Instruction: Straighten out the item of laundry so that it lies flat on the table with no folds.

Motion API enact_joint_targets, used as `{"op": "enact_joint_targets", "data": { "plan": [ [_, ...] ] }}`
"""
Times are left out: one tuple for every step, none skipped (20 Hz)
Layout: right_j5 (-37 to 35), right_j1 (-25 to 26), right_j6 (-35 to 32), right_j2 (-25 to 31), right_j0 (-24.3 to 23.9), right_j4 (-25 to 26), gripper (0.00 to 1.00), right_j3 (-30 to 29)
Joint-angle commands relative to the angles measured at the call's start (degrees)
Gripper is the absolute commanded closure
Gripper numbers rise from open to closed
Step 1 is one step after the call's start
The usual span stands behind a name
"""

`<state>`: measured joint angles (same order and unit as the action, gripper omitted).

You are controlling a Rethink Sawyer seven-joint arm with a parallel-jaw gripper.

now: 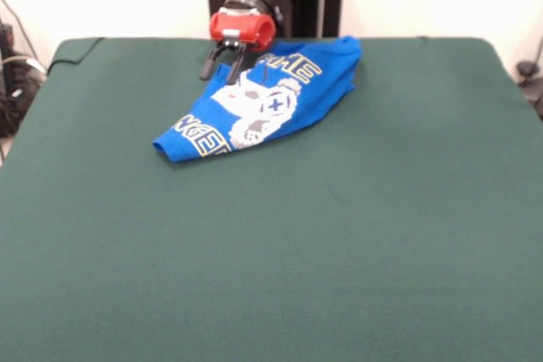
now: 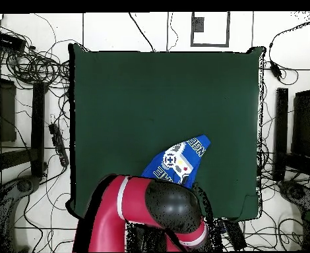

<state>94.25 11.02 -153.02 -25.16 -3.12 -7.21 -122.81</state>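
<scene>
The item of laundry [image 1: 293, 91], a bright blue T-shirt with a white-grey emblem and yellow-outlined lettering, lies bunched and folded into a slanted wedge at the far middle of the green table [image 1: 271, 252]. My gripper [image 1: 221, 64] hangs at the shirt's far-left edge, its black fingers apart and open, one beside the cloth and one over its rim. Nothing is held. In the overhead view the shirt [image 2: 179, 160] shows near the table's [image 2: 164, 85] lower edge, and my arm [image 2: 151, 211] hides the gripper and part of the shirt.
Bare green cloth stretches wide on all other sides of the shirt. Cables [image 2: 32, 66] and dark stands [image 2: 281, 132] ring the table on the floor. The table's back edge runs close behind the shirt.
</scene>
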Motion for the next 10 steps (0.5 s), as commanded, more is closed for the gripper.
{"op": "enact_joint_targets", "data": {
  "plan": [
    [-21.63, 7.22, -6.33, 10.22, 0.00, 9.37, 0.00, -8.28],
    [-25.66, 5.53, -4.42, 10.44, -0.27, 10.26, 0.00, -9.02],
    [-27.14, 4.80, -3.60, 10.40, -0.21, 10.67, 0.00, -9.33],
    [-29.18, 3.63, -2.47, 10.28, -0.10, 11.13, 0.00, -9.84],
    [-29.32, 3.16, -2.11, 10.12, 0.44, 10.69, 0.00, -10.23],
    [-30.21, 2.51, -1.64, 9.71, 0.71, 11.34, 0.00, -10.23],
    [-30.85, 2.19, -1.52, 9.51, 0.77, 11.87, 0.00, -10.11],
    [-31.45, 1.95, -1.36, 9.29, 0.99, 12.41, 0.00, -9.83],
    [-31.61, 1.87, -1.40, 9.11, 1.30, 12.53, 0.00, -9.65],
    [-31.44, 2.03, -1.60, 8.79, 1.46, 12.82, 0.00, -9.28]
  ]
}}
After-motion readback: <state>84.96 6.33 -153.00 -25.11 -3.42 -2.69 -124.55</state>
